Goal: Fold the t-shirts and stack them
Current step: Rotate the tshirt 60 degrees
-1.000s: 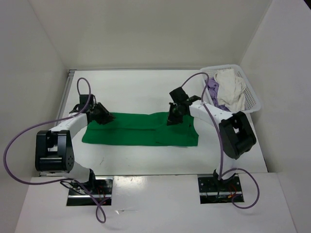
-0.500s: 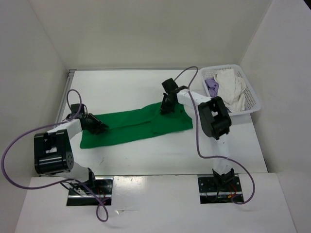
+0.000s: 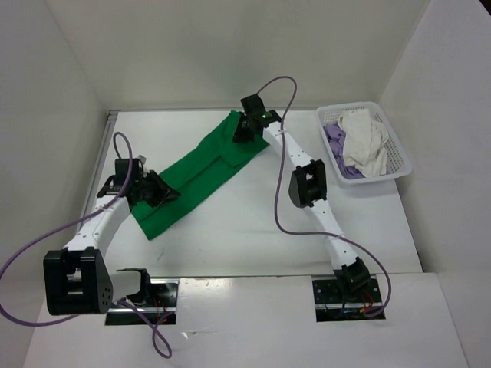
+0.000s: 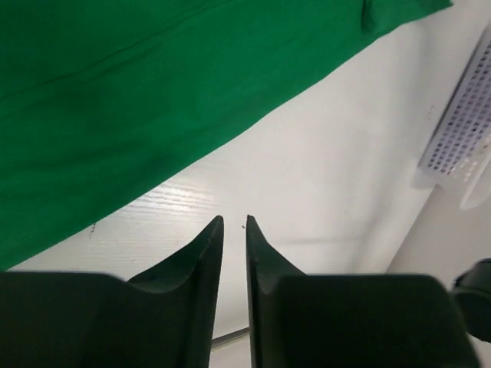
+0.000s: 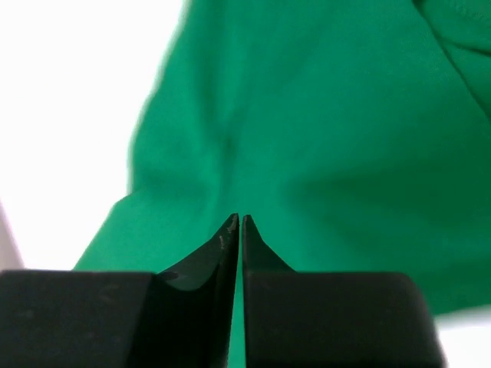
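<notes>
The green t-shirt [image 3: 203, 165] lies as a long strip running diagonally from the far middle of the table to the near left. At its far end my right gripper [image 3: 242, 134] is shut, and in the right wrist view creases in the green cloth [image 5: 322, 115] run into its tips [image 5: 240, 218]. My left gripper [image 3: 170, 198] hangs over the shirt's near-left part. Its jaws [image 4: 234, 222] stand a narrow gap apart with bare table between them and green cloth [image 4: 153, 100] beyond. The white t-shirt [image 3: 364, 142] and the lavender t-shirt [image 3: 335, 142] lie bunched in the basket.
The white mesh basket [image 3: 403, 157] stands at the far right against the wall, and its side also shows in the left wrist view [image 4: 464, 115]. White walls close in the table on the left, back and right. Purple cables loop off both arms.
The right gripper has swung the shirt's right end toward the far middle, turning the strip from level to diagonal. The left gripper has stayed at the shirt's left end.
</notes>
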Robot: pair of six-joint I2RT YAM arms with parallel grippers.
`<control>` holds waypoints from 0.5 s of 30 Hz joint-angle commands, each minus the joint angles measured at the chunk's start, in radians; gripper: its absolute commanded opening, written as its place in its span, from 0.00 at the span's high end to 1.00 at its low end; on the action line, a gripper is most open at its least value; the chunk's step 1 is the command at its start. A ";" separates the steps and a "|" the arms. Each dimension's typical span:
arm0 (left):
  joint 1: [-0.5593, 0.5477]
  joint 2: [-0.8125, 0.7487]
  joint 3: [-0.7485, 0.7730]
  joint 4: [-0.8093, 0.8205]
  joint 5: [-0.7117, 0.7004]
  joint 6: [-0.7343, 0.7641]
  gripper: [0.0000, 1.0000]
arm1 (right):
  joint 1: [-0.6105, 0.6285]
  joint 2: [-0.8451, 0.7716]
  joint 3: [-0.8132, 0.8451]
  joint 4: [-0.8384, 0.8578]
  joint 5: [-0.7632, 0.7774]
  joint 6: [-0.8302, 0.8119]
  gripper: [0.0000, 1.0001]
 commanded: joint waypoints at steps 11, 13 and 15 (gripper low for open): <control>-0.015 0.122 0.213 0.038 -0.015 0.073 1.00 | 0.151 -0.893 -1.122 0.412 -0.177 0.032 1.00; -0.015 0.132 0.238 0.038 -0.006 0.073 1.00 | 0.212 -0.893 -1.211 0.486 -0.187 0.075 1.00; -0.015 0.145 0.247 0.049 -0.006 0.073 1.00 | 0.265 -0.864 -1.224 0.512 -0.205 0.098 0.93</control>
